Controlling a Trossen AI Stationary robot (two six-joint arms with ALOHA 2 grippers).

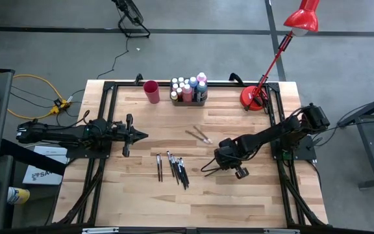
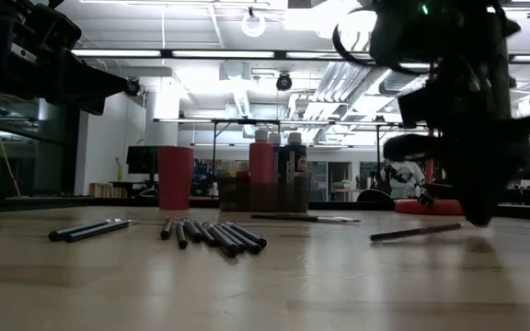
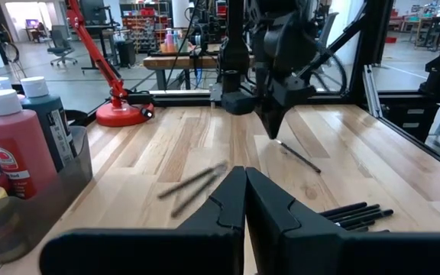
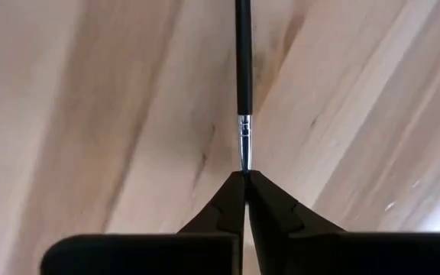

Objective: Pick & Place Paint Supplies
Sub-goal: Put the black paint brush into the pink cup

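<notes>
Wooden table (image 1: 141,201) seen from above, with a red lamp (image 1: 255,97) at its far right corner. Left arm waits over the table's left side, its hand (image 1: 137,136) closed and empty. Right hand (image 1: 208,170) is lowered to the table right of centre, fingers (image 4: 231,200) pinched shut on the bristle end of a brush (image 4: 242,69), which lies on the wood pointing away from the hand. Tray (image 1: 188,99) at the far edge holds the bottles (image 1: 190,88); a red cup (image 1: 151,91) stands just beside it. A loose row of brushes (image 1: 177,169) lies near the table's centre; two more brushes (image 1: 199,134) lie between the row and the tray.
</notes>
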